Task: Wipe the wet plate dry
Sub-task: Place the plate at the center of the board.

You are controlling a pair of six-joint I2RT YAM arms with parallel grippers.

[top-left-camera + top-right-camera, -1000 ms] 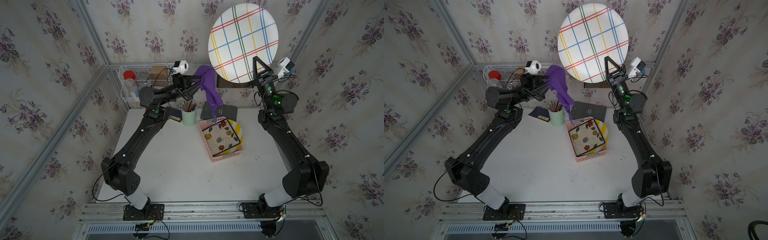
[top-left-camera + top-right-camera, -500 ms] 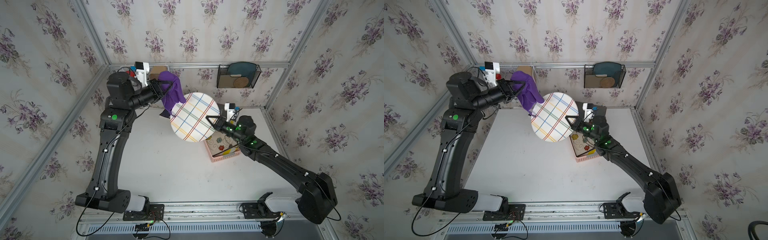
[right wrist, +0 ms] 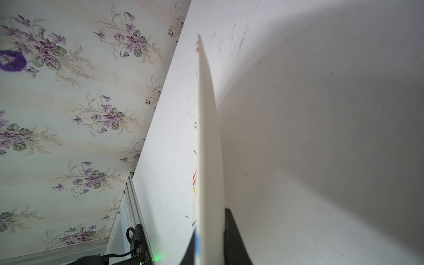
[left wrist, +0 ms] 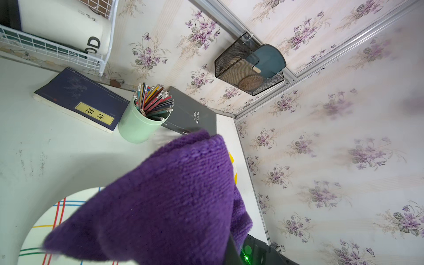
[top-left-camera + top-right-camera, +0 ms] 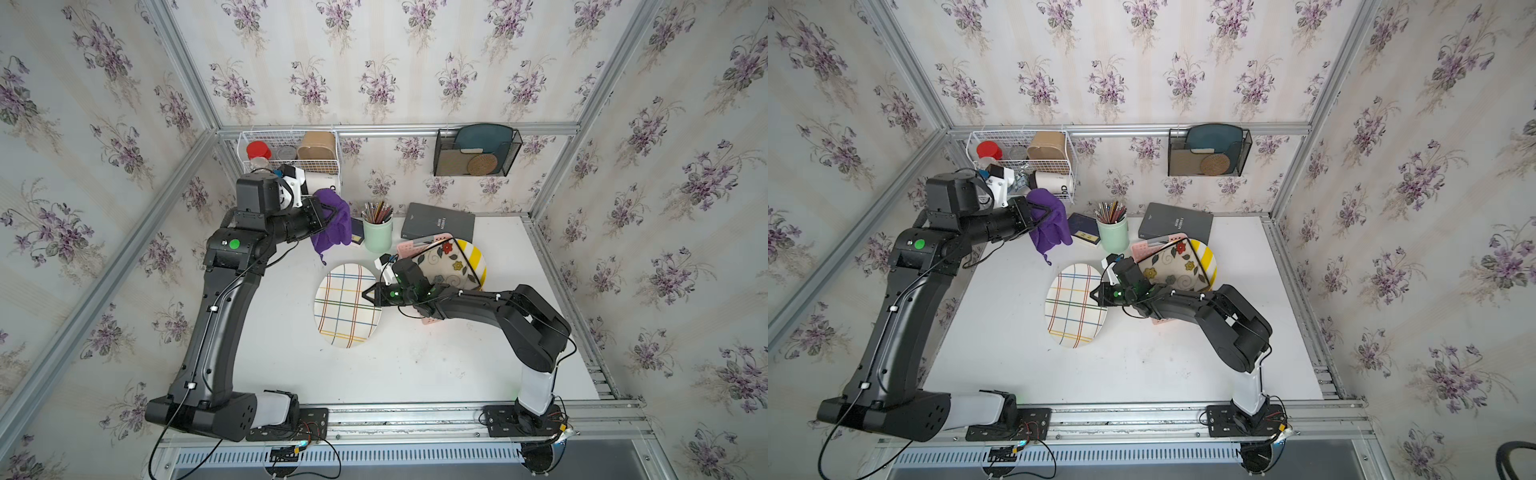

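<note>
The plaid plate (image 5: 347,305) sits at the centre of a top view, over the white table (image 5: 291,365). The right gripper (image 5: 371,296) holds it at its right rim, jaws pinched narrow on the edge. I cannot tell whether the plate's far edge touches the table. The left gripper (image 5: 330,214), up and left of centre, is clamped on the purple cloth (image 5: 332,237), which hangs near the plate's upper edge but apart from it.

The plate looks stiff, glazed and breakable, and being wet it is likely slippery. A rim pinch is the only practical hold, so I judge wiping pressure should stay light. The cloth is soft and limp.

The right wrist view shows the plate (image 3: 207,137) edge-on between 2 dark jaws, a grip the top views half hide. The left wrist view shows the cloth (image 4: 160,206) hiding that gripper's tips, with plate stripes beyond.
</note>
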